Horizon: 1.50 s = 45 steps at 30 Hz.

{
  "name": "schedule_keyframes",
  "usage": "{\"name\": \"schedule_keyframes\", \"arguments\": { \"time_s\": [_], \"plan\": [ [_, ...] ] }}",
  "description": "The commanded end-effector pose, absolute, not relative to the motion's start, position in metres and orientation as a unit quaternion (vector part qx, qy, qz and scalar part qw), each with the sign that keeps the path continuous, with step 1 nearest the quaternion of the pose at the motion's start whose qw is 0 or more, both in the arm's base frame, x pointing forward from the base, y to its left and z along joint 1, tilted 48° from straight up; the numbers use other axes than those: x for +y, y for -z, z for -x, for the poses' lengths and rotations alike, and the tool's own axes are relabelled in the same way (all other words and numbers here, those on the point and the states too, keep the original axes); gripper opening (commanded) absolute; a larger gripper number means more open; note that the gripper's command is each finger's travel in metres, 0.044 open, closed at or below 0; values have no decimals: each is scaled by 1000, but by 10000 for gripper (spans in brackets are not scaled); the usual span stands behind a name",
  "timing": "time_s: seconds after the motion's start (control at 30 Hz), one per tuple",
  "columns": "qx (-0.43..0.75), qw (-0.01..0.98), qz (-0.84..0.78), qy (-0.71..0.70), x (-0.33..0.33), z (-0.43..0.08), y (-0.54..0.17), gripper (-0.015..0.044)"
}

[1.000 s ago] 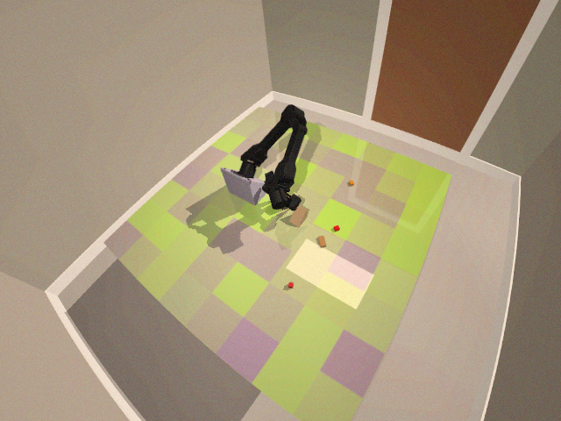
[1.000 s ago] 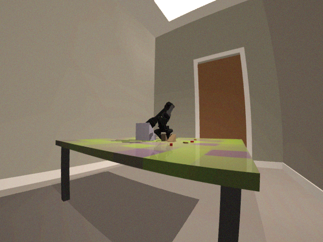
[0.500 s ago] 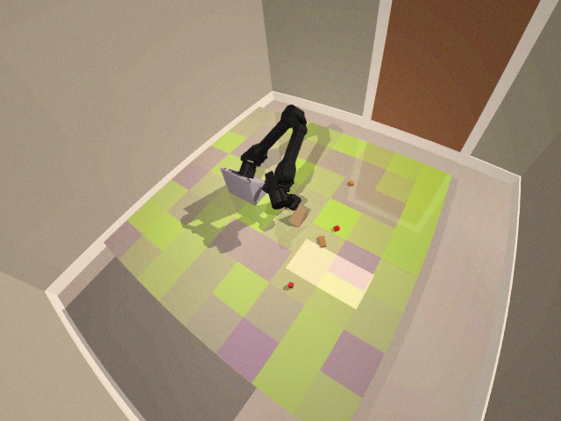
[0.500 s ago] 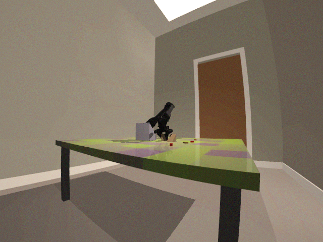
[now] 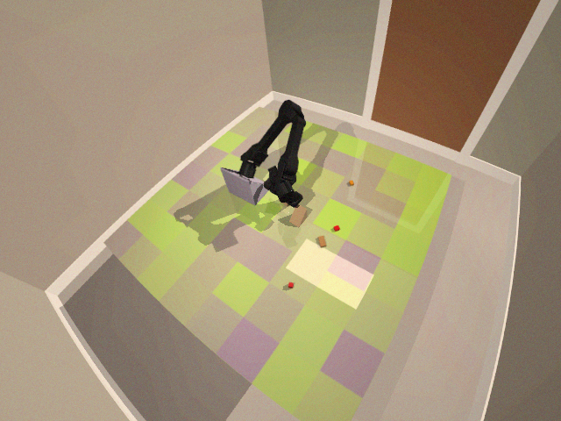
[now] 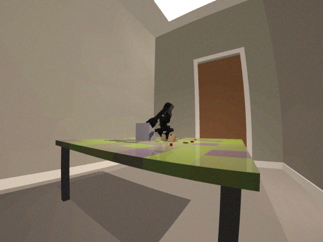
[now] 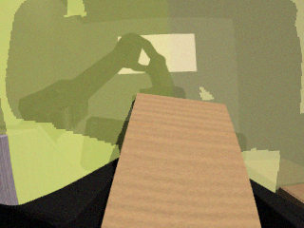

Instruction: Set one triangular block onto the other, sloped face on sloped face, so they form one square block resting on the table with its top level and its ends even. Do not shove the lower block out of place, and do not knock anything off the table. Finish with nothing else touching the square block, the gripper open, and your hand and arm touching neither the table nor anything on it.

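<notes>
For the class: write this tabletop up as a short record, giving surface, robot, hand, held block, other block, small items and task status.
Surface: table patterned in green, tan and purple
Robot: one black arm
Hand: closed on a block
Held block: wood-coloured
Other block: standing beside the hand, sloped face visible
Small items: two red cubes, one orange piece, one flat brown piece
Status: blocks not yet joined
</notes>
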State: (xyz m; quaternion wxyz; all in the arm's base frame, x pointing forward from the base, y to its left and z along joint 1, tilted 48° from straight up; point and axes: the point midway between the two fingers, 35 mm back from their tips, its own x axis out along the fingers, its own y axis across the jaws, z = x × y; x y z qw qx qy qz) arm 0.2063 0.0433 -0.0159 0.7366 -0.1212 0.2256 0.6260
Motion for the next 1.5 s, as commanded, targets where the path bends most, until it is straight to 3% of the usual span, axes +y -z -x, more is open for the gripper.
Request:
{"name": "schedule_keyframes", "arguments": {
  "time_s": [0.0,1.37,1.47],
  "plan": [
    [259,726,151,-619,44,-206,10,0],
    [594,492,446,-454,82,-219,-51,0],
    [577,512,428,-471,78,-217,-48,79]
  ]
}}
